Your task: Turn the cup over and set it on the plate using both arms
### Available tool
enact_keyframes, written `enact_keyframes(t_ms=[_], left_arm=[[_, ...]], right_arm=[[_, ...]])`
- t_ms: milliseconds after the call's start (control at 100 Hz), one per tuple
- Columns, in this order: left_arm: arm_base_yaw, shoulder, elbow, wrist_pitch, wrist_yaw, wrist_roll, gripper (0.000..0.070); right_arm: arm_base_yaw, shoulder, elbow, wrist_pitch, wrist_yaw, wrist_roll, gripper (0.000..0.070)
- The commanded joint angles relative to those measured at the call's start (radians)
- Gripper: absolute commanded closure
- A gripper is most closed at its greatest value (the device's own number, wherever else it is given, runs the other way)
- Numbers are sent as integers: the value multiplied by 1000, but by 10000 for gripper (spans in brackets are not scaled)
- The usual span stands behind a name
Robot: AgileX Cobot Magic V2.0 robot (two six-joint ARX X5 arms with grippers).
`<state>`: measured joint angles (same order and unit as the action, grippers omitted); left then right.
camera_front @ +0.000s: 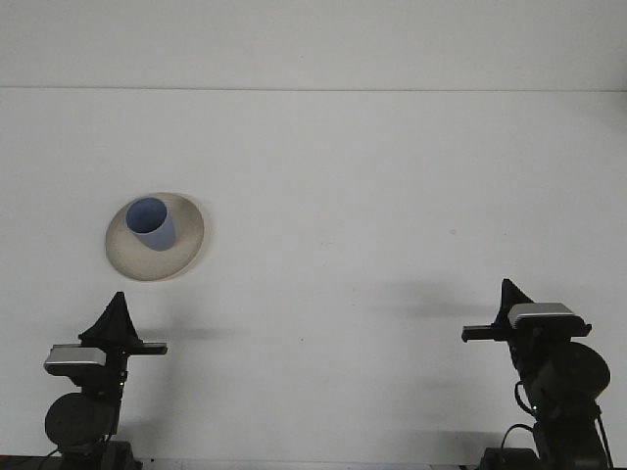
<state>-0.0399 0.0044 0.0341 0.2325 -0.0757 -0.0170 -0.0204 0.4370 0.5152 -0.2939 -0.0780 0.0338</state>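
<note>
1. A blue cup (151, 223) stands upright, mouth up, on a cream plate (182, 249) on the left half of a white table (372, 196), seen from the front camera.
2. The cup sits toward the plate's far-left part, leaving the near and right rim of the plate bare.
3. The left gripper (117, 320) is low at the near-left edge of the table, its dark pointed tip aimed up, well apart from the plate and holding nothing. From this angle the fingers appear pressed together into one point, though whether a gap lies between them cannot be told for sure.
4. The right gripper (510, 297) is low at the near-right edge, far from both cup and plate, also empty; only one dark pointed tip shows, so its spread cannot be told.
5. Each arm casts a faint shadow on the tabletop beside it, toward the table's middle.
6. A pale wall (313, 44) runs along the table's far edge.
</note>
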Motion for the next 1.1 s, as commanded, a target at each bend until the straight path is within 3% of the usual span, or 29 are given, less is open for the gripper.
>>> enact_keyframes(t_ms=[0,600,1090], left_arm=[[0,-1,-20,14,1,2,689],[0,-1,-20,14,1,2,689],[0,-1,-20,14,1,2,689]], right_arm=[[2,1,6,14,0,11,700],[1,-114,-16,18,0,11,700],[-3,-423,-306,170,7,11,700]])
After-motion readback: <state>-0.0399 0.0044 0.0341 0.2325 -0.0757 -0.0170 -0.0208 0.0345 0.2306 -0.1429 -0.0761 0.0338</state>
